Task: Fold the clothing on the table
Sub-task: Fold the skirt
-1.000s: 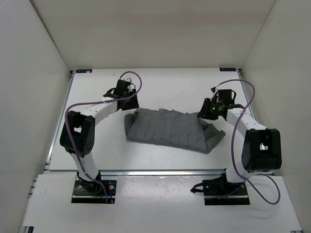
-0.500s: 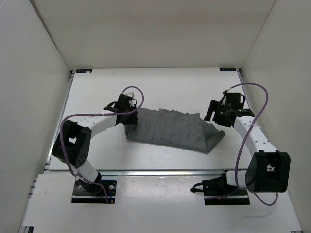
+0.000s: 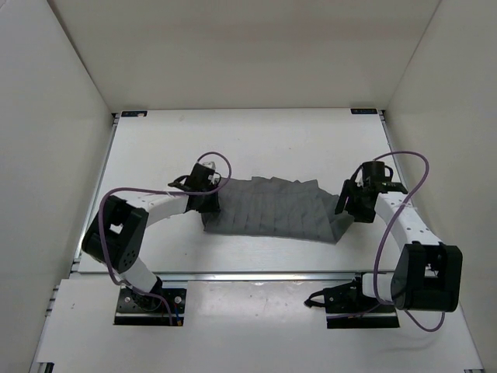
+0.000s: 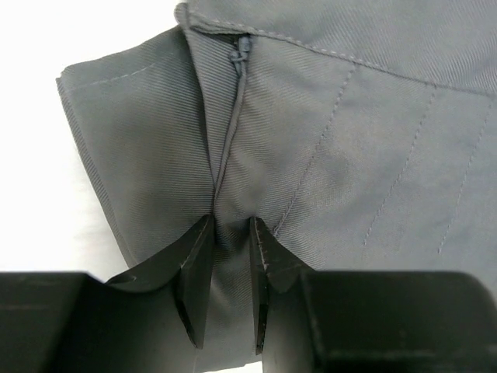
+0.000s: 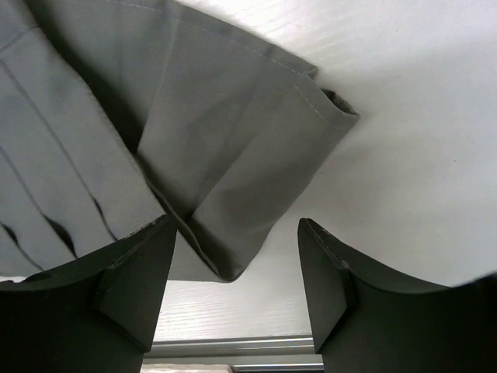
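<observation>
Clothing [image 3: 272,208], grey and creased, is lying spread across the middle of the table [image 3: 256,140], just beyond the metal rail [image 3: 256,273] at the near edge. I am watching the left gripper [image 4: 231,264] pinching a raised fold at the garment's left end, fabric squeezed between its nearly closed fingers, just below a zipper [image 4: 233,101]. The right gripper [image 5: 237,287] is hanging over the right end, jaws spread wide and grasping nothing, a hemmed corner lying under the gap. Beyond the cloth, white tabletop is running to the back wall [image 3: 248,54].
</observation>
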### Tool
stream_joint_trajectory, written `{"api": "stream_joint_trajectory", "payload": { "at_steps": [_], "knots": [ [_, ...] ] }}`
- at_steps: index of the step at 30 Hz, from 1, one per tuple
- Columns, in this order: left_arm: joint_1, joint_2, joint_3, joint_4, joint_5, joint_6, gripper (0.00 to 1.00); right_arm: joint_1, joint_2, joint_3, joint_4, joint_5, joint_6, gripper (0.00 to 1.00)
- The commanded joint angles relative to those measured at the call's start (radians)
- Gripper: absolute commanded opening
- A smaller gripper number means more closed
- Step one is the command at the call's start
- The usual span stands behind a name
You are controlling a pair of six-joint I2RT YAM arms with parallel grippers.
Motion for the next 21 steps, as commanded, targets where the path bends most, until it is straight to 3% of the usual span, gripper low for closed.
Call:
{"api": "stream_joint_trajectory", "payload": {
  "at_steps": [1,10,14,15,17,19,21],
  "knots": [
    [-0.029,-0.072,-0.055,-0.004,0.0,-0.022,0.34,-0.018,0.037,-0.022,0.028,0.044,-0.009,0.62],
    [-0.043,-0.127,-0.104,-0.01,0.003,-0.031,0.35,-0.045,0.152,-0.022,0.115,0.048,-0.017,0.61],
    [-0.05,-0.155,-0.119,-0.012,0.009,-0.043,0.34,-0.027,0.2,0.017,0.128,0.051,-0.006,0.54],
    [-0.055,-0.164,-0.122,-0.01,0.01,-0.037,0.35,-0.022,0.207,0.023,0.131,0.044,-0.003,0.45],
    [-0.05,-0.17,-0.131,-0.01,0.012,-0.043,0.36,-0.024,0.233,0.02,0.141,0.027,-0.001,0.38],
    [-0.049,-0.188,-0.141,0.0,0.007,-0.046,0.35,-0.025,0.244,0.014,0.135,0.004,-0.004,0.1],
    [-0.043,-0.205,-0.154,0.011,-0.003,-0.052,0.35,-0.021,0.24,0.02,0.14,0.002,-0.009,0.01]
  ]
}}
